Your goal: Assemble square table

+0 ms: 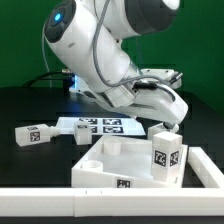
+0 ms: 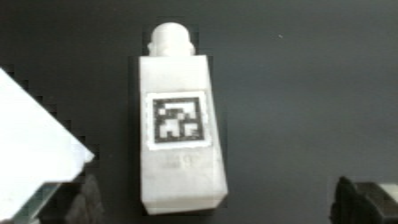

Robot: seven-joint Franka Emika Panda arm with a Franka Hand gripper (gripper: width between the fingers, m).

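Observation:
The white square table top [image 1: 112,160] lies in front, rim up. One tagged white leg [image 1: 167,153] stands upright at its corner on the exterior view's right. A second leg [image 1: 33,135] lies on the black table at the exterior view's left. My gripper [image 1: 166,120] hangs low behind the top, over a third leg [image 1: 157,129]. In the wrist view this leg [image 2: 178,125] lies flat, tag up, its peg end pointing away from the jaws. My gripper [image 2: 210,205] is open, with its fingers [image 2: 370,200] wide apart on either side of the leg's blunt end and not touching it.
The marker board [image 1: 98,125] lies behind the table top. A long plain white rail [image 1: 100,206] runs along the front. A white slanted edge [image 2: 32,130] shows beside the leg in the wrist view; I cannot tell which part it is.

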